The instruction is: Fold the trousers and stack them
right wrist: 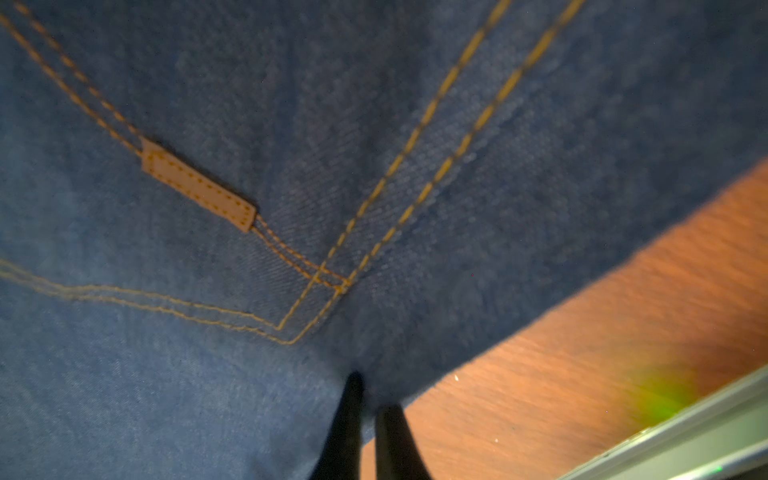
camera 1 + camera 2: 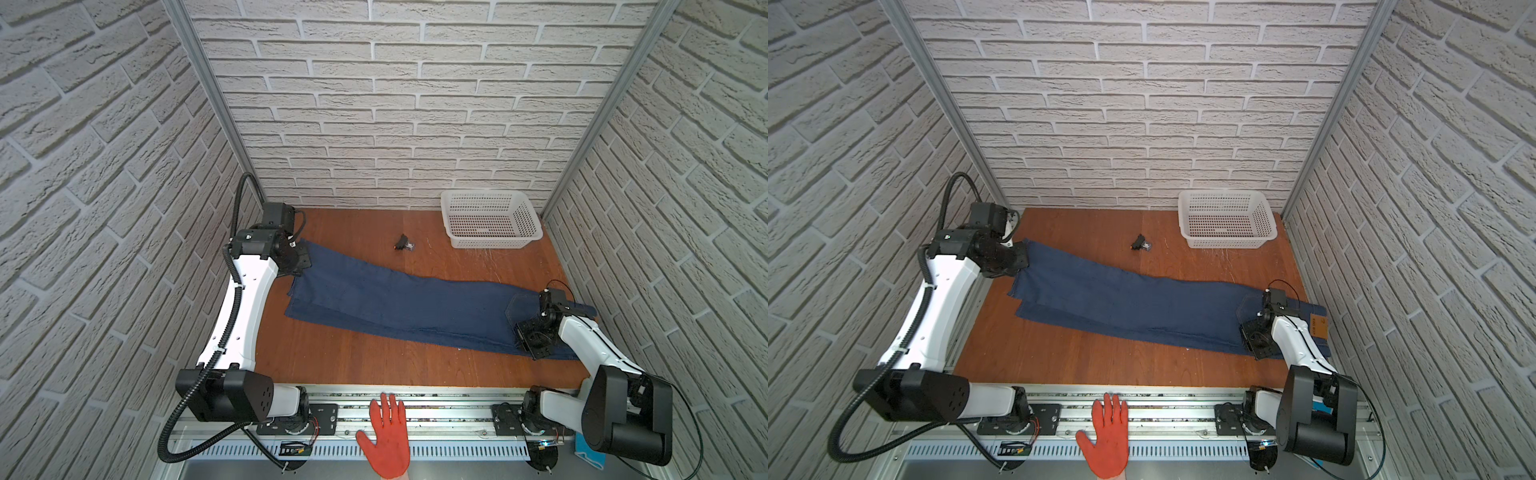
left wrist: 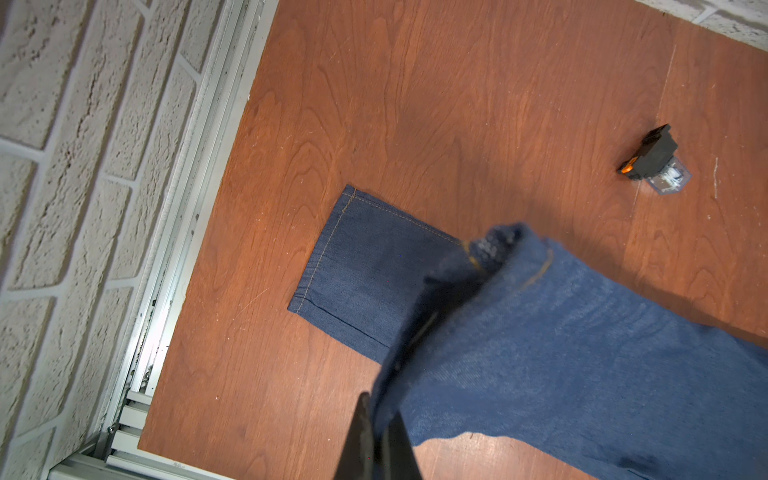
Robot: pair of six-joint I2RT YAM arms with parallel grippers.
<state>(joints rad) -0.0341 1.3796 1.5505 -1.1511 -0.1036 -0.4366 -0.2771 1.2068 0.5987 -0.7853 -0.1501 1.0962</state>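
Denim sits in both my grips: the trousers (image 2: 399, 299) lie stretched across the wooden table (image 2: 353, 365) from far left to near right, one leg on top of the other. My left gripper (image 3: 379, 419) is clenched on the upper leg near its hem at the far left, holding it raised above the lower leg, which lies flat, while my right gripper (image 1: 374, 392) is clenched on the near edge of the seat beside the back pocket. A white basket (image 2: 490, 224) stands at the far right.
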